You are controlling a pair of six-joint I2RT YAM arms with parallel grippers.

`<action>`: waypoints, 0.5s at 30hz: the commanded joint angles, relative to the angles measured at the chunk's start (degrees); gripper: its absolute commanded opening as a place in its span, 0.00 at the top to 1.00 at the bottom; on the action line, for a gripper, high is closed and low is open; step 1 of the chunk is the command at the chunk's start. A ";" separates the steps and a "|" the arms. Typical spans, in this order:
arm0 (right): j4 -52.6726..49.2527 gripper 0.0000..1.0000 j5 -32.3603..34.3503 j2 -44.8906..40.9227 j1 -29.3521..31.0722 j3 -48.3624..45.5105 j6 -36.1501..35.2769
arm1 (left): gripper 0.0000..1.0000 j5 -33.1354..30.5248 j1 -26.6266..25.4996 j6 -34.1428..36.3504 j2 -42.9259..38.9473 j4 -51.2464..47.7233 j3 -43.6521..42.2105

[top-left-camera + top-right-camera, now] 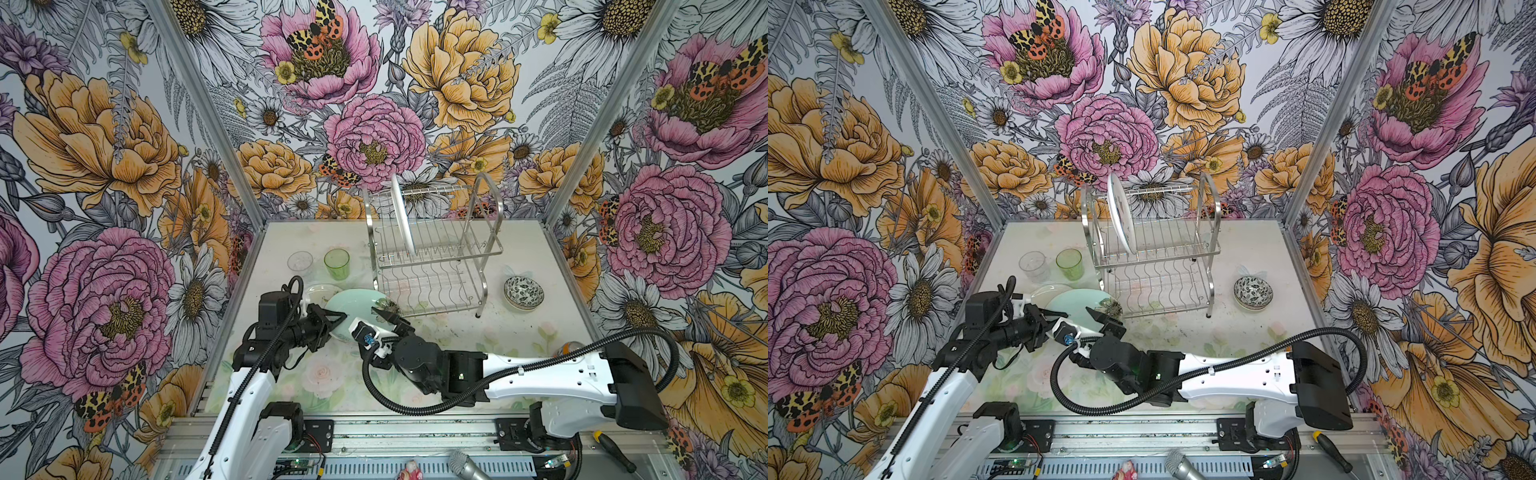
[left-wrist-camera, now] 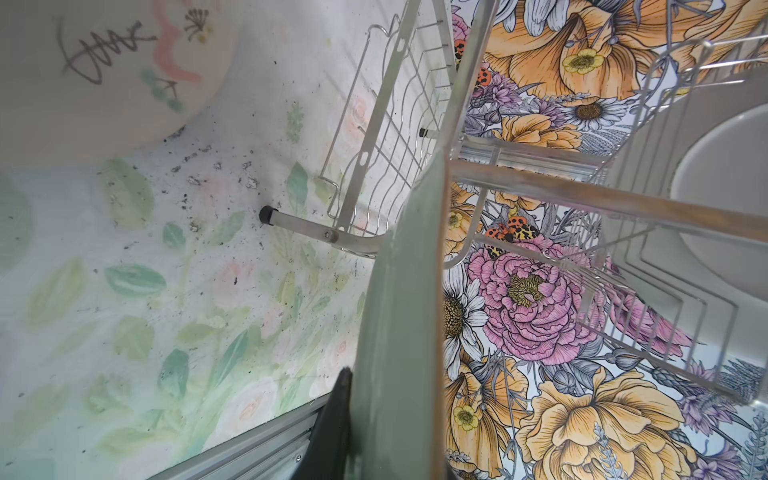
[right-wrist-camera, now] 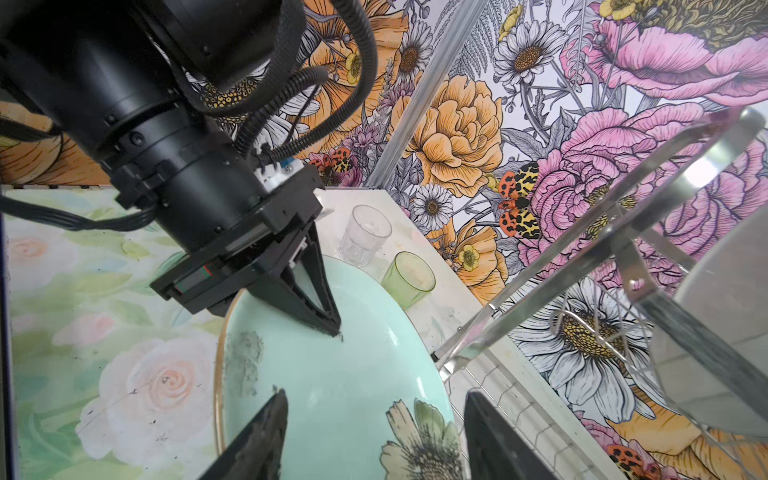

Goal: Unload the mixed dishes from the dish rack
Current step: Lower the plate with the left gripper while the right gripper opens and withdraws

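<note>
Left of the dish rack point(image 1: 436, 249), a clear tumbler point(image 1: 300, 262) and a green tumbler point(image 1: 336, 264) stand upright on the desk point(image 1: 519, 332). Nearer than those, off the rack's front-left corner, lies a cream plate point(image 1: 316, 291).

The left claw point(image 1: 340, 319) is clenched on the rim of the pale aqua plate point(image 1: 357, 307), holding it tilted just above the cream plate and close to the rack's lower tier. The right claw point(image 3: 376, 399) is released, its jaws apart at the plate's flowered edge and gripping nothing.

This looks like the set-down step for this plate. Next, the right arm should draw back clear, and the left should lower the plate flat without knocking the rack's leg.

One white plate point(image 1: 402, 216) stands on edge in the rack's upper shelf, not yet unloaded. A patterned bowl point(image 1: 523, 293) sits right of the rack.
</note>
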 commanded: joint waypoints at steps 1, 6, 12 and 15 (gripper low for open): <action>2.07 0.28 1.03 -3.59 -0.82 -0.67 3.04 | 1.00 -1.53 1.94 4.14 -1.72 -0.69 3.81; 0.52 0.26 -1.52 -7.83 -3.20 -2.34 6.46 | 1.00 -2.54 6.72 7.93 -2.18 -3.51 5.12; -1.55 0.26 -3.71 -12.68 -6.01 -5.15 8.83 | 1.00 -2.54 11.30 9.52 -1.87 -3.95 5.30; -1.72 0.26 -3.97 -14.92 -6.92 -6.75 9.36 | 1.00 -3.94 12.45 10.30 -1.15 -4.01 4.90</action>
